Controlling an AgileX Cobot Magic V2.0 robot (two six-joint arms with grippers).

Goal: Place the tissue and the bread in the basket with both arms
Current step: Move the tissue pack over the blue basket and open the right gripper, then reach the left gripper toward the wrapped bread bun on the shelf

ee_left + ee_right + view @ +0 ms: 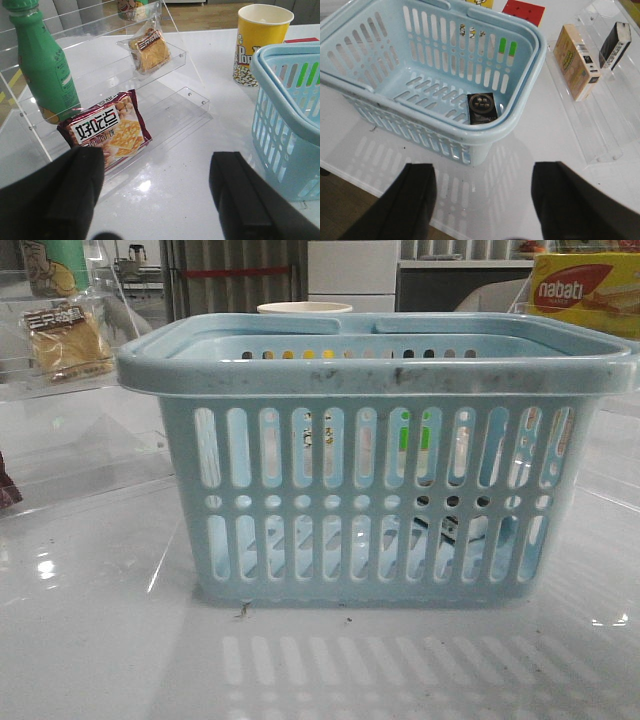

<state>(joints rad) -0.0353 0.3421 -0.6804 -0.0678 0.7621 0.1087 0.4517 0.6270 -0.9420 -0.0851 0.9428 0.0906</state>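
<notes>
The bread sits on the clear shelf at about eleven o'clock from the left gripper, whose fingers gape wide and empty — light, crushable, its wrapper slippery, best pinched gently across the packet's edges.

Front view: the basket stands at centre on the table. At ten o'clock from it, the bread lies on a clear tiered shelf; at twelve o'clock, behind the rim, stands a paper cup; at one o'clock, a nabati box. A small dark pack lies inside the basket, on its floor near one corner. On the shelf, a biscuit packet leans one tier below the bread, a bottle beside it.
</notes>
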